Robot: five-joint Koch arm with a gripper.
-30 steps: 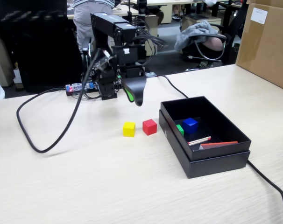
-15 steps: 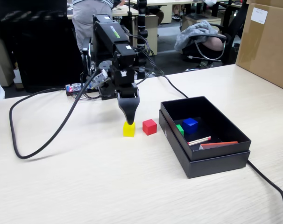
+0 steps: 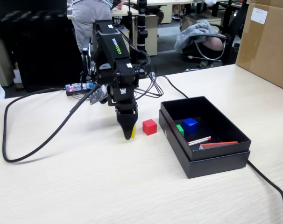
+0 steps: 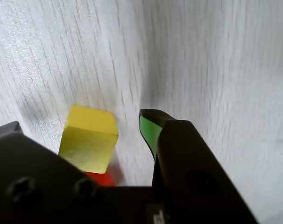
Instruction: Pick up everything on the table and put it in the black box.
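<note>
Light beige wood-grain table (image 3: pixel 85 186), and the black gripper (image 3: pixel 127 132) is down at the small yellow cube (image 4: pixel 89 138), jaws apart, the green-padded tip (image 4: pixel 150 130) just beside it. The small red cube (image 3: pixel 149 126) sits nearby. Blue cube (image 3: pixel 189 124) and green cube (image 3: pixel 180 129) lie inside the matte black cardboard box (image 3: pixel 216 161).

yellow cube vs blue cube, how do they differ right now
The yellow cube sits on the table between the jaws of the gripper; the blue cube lies inside the black box. The gripper partly hides the yellow one in the fixed view; the blue one shows clearly. Both look the same size.
</note>
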